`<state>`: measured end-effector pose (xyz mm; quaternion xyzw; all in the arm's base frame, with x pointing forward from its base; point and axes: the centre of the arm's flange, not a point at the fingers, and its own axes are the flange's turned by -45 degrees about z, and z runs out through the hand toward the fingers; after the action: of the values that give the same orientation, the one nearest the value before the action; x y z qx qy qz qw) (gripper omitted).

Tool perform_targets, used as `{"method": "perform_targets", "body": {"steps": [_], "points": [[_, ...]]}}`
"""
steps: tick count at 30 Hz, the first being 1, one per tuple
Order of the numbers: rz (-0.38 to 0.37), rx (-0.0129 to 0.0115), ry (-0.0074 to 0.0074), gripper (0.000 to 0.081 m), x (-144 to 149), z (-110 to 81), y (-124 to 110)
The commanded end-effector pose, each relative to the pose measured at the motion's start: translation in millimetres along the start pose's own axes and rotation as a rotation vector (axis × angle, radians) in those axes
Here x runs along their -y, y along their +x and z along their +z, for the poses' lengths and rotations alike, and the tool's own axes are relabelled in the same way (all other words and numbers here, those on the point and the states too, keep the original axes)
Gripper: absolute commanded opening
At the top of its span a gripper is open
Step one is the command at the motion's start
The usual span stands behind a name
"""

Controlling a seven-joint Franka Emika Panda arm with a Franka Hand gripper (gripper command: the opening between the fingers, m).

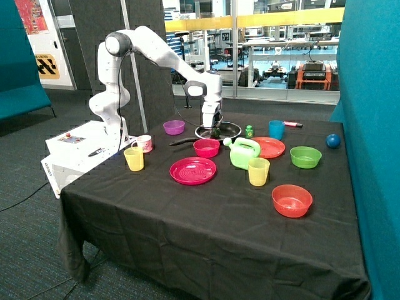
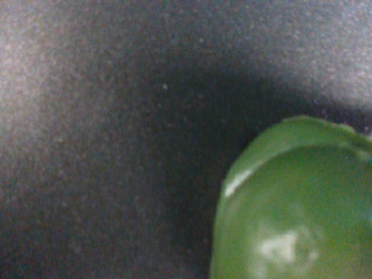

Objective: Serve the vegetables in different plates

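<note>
On the black-clothed worktop (image 1: 206,225), the magenta plate (image 1: 193,170) lies bare near the front. Behind it, the gripper (image 1: 209,127) reaches down into the black frying pan (image 1: 229,130); whether its jaws are spread or closed cannot be told. A dark green vegetable (image 2: 293,203) lies on the pan's floor, very close to the wrist camera. The orange-red plate (image 1: 272,147) lies further right, also bare.

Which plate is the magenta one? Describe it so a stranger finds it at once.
Start at the black-clothed table and find the two yellow cups near its front. The magenta plate lies flat between them, just in front of a small pink bowl. Unlike the orange-red plate behind the green watering can, it shows concentric ridges.
</note>
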<state>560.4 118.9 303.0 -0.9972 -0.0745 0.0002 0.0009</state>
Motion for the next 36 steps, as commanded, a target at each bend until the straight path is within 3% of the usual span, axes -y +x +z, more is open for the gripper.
{"method": "perform_targets", "body": {"steps": [1, 30, 34, 36], "points": [[-0.005, -0.0002, -0.0018, 0.0596, 6.7, 6.1, 1.3], [0.0, -0.0003, -0.0018, 0.0503, -2.2, 15.7, 7.5], [0.0, -0.0003, -0.0018, 0.0367, -3.5, 16.9, 7.9], [0.006, -0.0003, -0.0018, 0.0191, -2.9, 17.1, 7.4]]}}
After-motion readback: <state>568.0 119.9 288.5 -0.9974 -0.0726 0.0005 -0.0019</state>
